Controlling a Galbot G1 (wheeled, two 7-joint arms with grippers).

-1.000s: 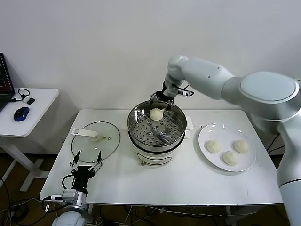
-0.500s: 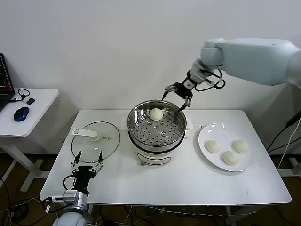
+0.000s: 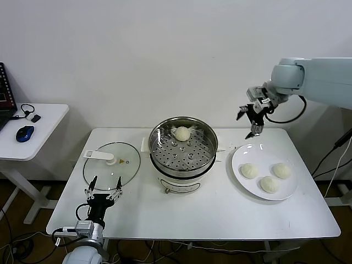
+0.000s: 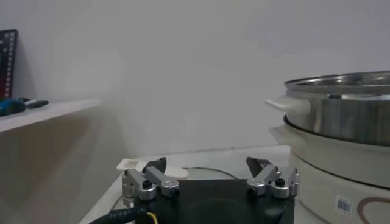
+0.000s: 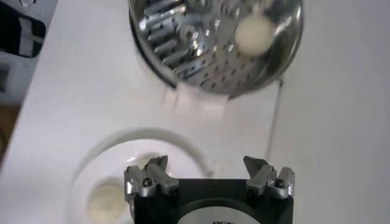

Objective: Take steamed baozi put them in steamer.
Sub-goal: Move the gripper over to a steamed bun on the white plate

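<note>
Head view showed the right gripper (image 3: 254,117) up in the air above the far edge of the white plate (image 3: 242,175), fingers spread wide and holding nothing, likely so it could drop onto one of the three baozi (image 3: 249,170) there. One baozi (image 3: 182,133) sat in the steamer (image 3: 183,146), and the left gripper (image 3: 102,188) waited low by the glass lid (image 3: 111,165), fingers apart and empty.

One baozi (image 3: 182,133) lies in the steamer (image 3: 184,152); three on the plate (image 3: 265,171) beside it; right gripper (image 3: 252,119) spread, empty, above the plate.
</note>
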